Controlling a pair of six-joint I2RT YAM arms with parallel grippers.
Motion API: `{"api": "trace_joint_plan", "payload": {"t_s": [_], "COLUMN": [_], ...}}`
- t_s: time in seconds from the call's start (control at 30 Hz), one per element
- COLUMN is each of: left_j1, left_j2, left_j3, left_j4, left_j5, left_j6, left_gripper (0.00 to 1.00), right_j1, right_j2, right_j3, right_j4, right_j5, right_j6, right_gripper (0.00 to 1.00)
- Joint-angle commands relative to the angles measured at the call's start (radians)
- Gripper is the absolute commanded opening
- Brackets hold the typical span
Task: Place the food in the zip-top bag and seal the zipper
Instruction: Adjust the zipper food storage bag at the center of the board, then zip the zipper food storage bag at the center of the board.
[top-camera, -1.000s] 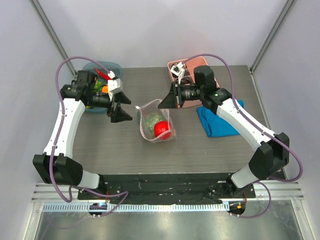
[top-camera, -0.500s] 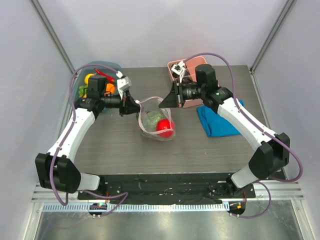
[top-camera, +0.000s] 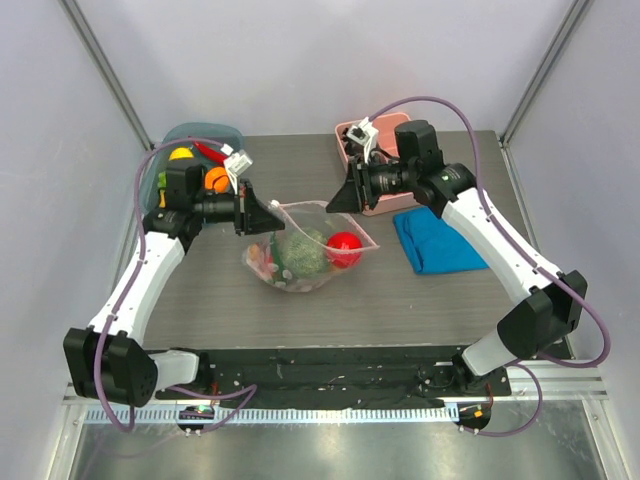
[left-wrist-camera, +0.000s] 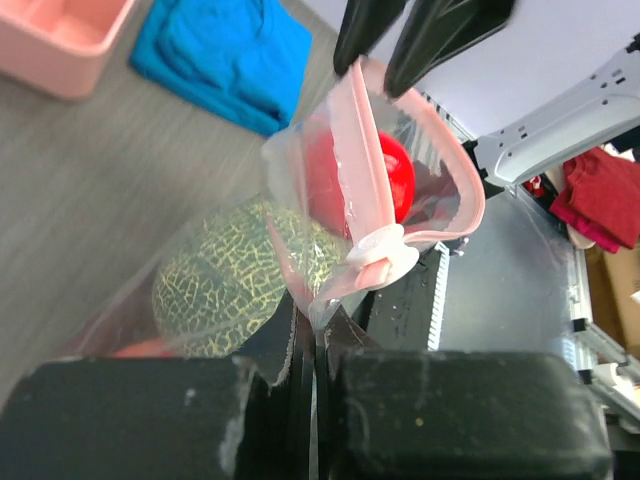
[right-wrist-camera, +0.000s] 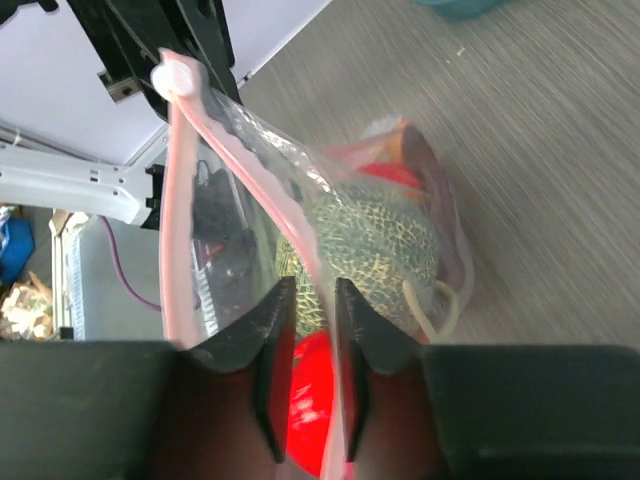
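At the middle of the grey wood-grain table (top-camera: 420, 300) lies a clear soft plastic zip-top bag (top-camera: 290, 278) dotted with pale pink, bulging and creased, stretched between the two arms. Inside it sit a green ball (top-camera: 300, 250) with a pale netted skin, a smooth glossy red fruit (top-camera: 345, 243) beside it, and an orange-pink piece (top-camera: 262, 258) at the bag's left end. The top camera also shows a teal bowl (top-camera: 215, 130) at the far left corner holding more toy produce, a pink divided tray (top-camera: 380, 207) at the far edge, and a folded blue cloth (top-camera: 435, 242) near the bag. The wrist cameras show the mouth clearly. The narrow pink zipper strip (left-wrist-camera: 355, 150) splits into two bands that stand apart, so the mouth gapes, and the small rounded white slider tab (left-wrist-camera: 385, 250) sits at the end nearest the left arm. The left gripper (left-wrist-camera: 312, 335) is clenched flat on the bag's film just below that tab, its black fingers pressed together. The right gripper (right-wrist-camera: 312, 310) is opening around one band of the pink strip at the opposite end, fingers a little apart with the strip between them.
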Motion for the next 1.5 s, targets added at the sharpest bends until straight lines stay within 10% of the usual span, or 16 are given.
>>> {"api": "trace_joint_plan", "payload": {"t_s": [0.0, 0.13, 0.47, 0.83, 1.17, 1.47], "left_j1": [0.009, 0.009, 0.002, -0.031, -0.037, -0.032], "left_j2": [-0.03, -0.029, -0.04, -0.067, -0.076, -0.11], "left_j3": [-0.029, -0.023, -0.016, -0.026, -0.034, -0.045], "left_j4": [0.07, 0.071, 0.048, 0.034, 0.091, 0.139], "left_j5": [0.012, 0.021, 0.023, 0.001, -0.029, -0.043], "left_j6": [-0.041, -0.027, 0.032, 0.075, 0.02, -0.03], "left_gripper": [0.0, 0.0, 0.0, 0.0, 0.0, 0.0], "right_j1": [-0.003, 0.009, 0.158, 0.262, 0.278, 0.269], "right_j2": [-0.019, -0.01, 0.114, 0.174, 0.141, 0.076], "right_j3": [0.06, 0.111, 0.327, 0.309, 0.237, 0.144], "right_j4": [-0.045, -0.018, -0.001, 0.054, 0.065, 0.013], "right_j5": [0.067, 0.093, 0.079, 0.118, 0.125, 0.167], "right_j6": [-0.104, -0.15, -0.352, -0.458, -0.498, -0.552], "right_gripper": [0.51, 0.73, 0.79, 0.66, 0.17, 0.01]}}
